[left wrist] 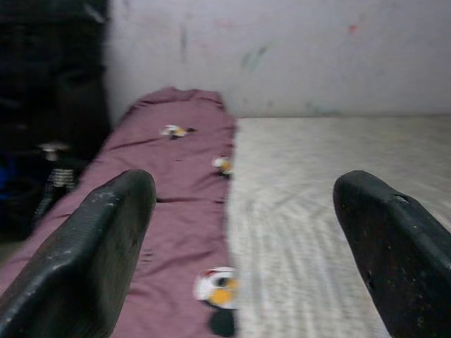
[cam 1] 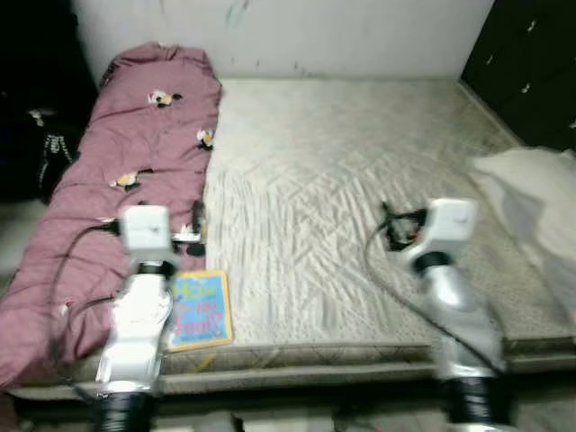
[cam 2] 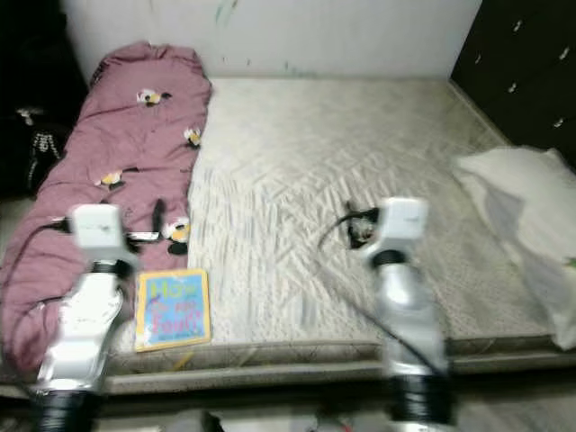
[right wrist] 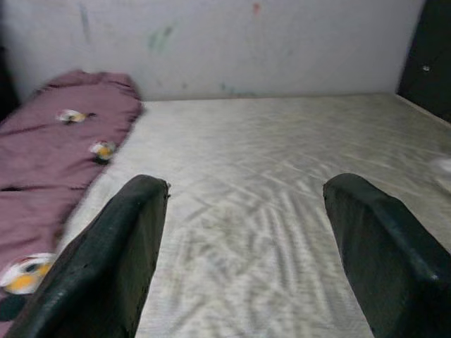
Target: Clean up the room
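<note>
A bare quilted mattress [cam 1: 342,171] lies before me. Along its left side stretches a maroon blanket [cam 1: 135,153] printed with small white-and-yellow figures. A bright blue and yellow book [cam 1: 200,309] rests flat at the mattress's front left edge, beside the blanket. My left gripper [cam 1: 192,232] hovers high above the bed, in line with the blanket's edge; its fingers [left wrist: 106,239] stand wide apart, holding nothing. My right gripper [cam 1: 396,229] hangs over the middle right of the mattress, also open and holding nothing, its fingers [right wrist: 120,253] spread over bare quilting.
A white pillow [cam 1: 535,198] lies at the bed's right edge. A dark wardrobe [cam 1: 531,63] stands at the back right. Dark clutter [cam 1: 36,144] fills the space left of the bed. A pale wall [cam 1: 315,36] closes the far side.
</note>
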